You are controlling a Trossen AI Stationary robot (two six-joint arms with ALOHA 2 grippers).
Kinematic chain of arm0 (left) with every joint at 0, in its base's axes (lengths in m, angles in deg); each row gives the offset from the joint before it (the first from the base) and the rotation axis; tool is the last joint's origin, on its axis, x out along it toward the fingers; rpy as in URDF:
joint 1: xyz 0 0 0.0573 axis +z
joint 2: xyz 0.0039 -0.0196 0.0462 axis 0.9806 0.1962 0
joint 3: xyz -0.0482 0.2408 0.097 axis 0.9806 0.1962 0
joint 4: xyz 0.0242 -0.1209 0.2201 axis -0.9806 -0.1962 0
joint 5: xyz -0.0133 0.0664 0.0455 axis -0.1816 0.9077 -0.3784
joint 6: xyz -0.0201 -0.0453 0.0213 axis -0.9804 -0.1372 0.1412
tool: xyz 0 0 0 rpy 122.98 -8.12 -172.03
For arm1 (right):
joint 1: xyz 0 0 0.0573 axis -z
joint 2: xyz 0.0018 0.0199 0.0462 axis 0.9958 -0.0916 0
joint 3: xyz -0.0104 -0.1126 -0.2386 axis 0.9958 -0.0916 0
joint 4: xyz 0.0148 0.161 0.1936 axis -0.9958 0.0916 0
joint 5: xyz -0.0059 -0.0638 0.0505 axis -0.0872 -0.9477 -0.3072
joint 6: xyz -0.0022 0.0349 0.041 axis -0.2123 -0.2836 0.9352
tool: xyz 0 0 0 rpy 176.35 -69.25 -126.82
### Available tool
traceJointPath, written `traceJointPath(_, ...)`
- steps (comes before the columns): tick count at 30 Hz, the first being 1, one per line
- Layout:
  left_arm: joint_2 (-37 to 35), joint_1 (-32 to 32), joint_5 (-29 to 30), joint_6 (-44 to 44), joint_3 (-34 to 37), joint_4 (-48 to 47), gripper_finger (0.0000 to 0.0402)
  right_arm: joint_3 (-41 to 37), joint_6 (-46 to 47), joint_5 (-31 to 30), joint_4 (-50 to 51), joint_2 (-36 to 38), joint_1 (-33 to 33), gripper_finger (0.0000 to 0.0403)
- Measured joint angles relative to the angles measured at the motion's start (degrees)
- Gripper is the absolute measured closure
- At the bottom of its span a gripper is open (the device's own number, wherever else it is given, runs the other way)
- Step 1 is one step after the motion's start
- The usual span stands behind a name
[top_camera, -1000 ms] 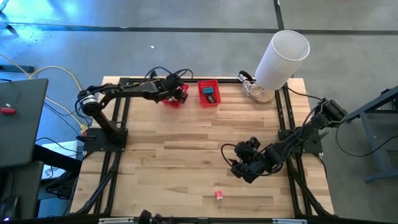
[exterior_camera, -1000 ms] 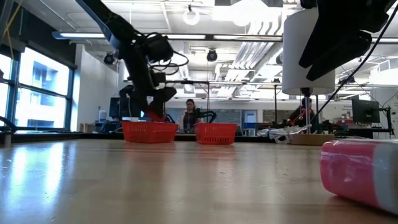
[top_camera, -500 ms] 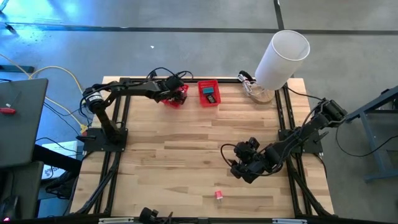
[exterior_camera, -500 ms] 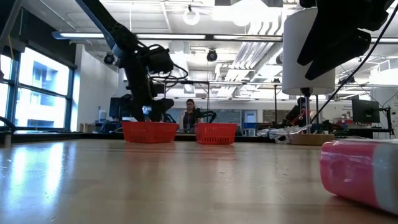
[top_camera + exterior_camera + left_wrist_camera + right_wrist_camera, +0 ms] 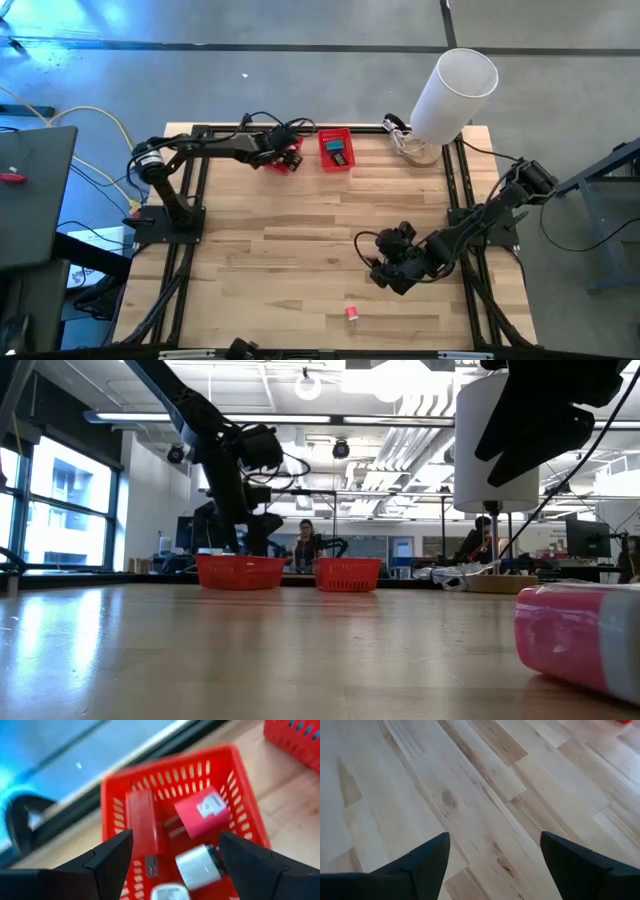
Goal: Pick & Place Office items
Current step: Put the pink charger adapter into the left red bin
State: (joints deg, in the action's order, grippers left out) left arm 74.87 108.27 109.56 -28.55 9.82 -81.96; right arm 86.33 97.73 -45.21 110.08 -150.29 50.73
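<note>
My left gripper (image 5: 175,837) is open and hovers over the left red mesh basket (image 5: 165,765) at the table's far edge (image 5: 283,152). Inside that basket lie a red block (image 5: 142,822), a pink block with a white label (image 5: 202,812) and a white-silvery piece (image 5: 197,865). The right basket (image 5: 336,150) holds a dark and teal piece. One pink-red block (image 5: 352,313) lies alone on the table near the near edge, looming large in the low view (image 5: 580,640). My right gripper (image 5: 495,837) is open above bare wood, right of the table's middle (image 5: 388,272).
A big white cylinder (image 5: 455,90) stands at the far right corner, with cables beside it. Dark frame rails run along the table's left, right and far sides. Bare wood lies between the baskets and the lone block. People stand in the room beyond the table (image 5: 303,545).
My left arm has shifted slightly while its gripper stays over the left basket. The right arm and the lone pink-red block have kept still.
</note>
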Motion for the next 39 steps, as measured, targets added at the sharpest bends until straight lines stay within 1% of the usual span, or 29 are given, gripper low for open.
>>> traceJointPath(3,-1.0,-1.3,1.2,3.7,0.0,0.9,0.0115,0.0,-0.1,1.6,-1.3,0.0,0.0,0.0105)
traceJointPath(8,-4.9,-4.4,1.2,5.5,-0.1,0.9,0.0115,0.0,-5.7,4.9,-7.4,0.0,0.3,0.0106)
traceJointPath(10,-6.9,-6.1,1.3,7.6,-0.1,-0.4,0.0115,0.0,-6.9,5.7,-10.1,0.0,0.3,0.0109)
traceJointPath(14,-11.6,-10.8,1.4,9.6,-0.1,-4.5,0.0115,0.7,-13.6,6.6,-14.8,0.0,-0.3,0.0119)
traceJointPath(18,-16.2,-15.7,0.5,7.9,-0.1,-10.6,0.0115,3.5,-20.3,6.6,-17.9,0.0,-1.3,0.0136)
traceJointPath(23,-20.4,-20.9,-3.1,4.9,-0.1,-17.3,0.0114,9.2,-25.2,8.0,-17.9,0.0,-2.6,0.0151)
traceJointPath(26,-21.9,-23.5,-4.3,2.8,-0.1,-20.6,0.0114,12.9,-28.2,7.6,-17.8,-0.8,-3.8,0.0155)
traceJointPath(29,-22.3,-25.9,-4.4,0.2,-0.1,-22.9,0.0114,16.8,-31.0,5.8,-14.6,-3.5,-5.2,0.0158)
traceJointPath(33,-22.3,-28.7,-4.4,-0.9,-0.1,-24.9,0.0114,24.5,-30.8,4.8,-6.1,-10.1,-5.6,0.0164)
traceJointPath(37,-22.3,-31.2,-4.4,-4.5,-0.1,-26.7,0.0114,33.7,-26.9,4.5,5.3,-18.3,-5.7,0.0172)
traceJointPath(39,-22.3,-32.5,-4.4,-5.0,-0.1,-27.8,0.0114,38.0,-23.2,6.2,12.0,-22.2,-5.7,0.0175)
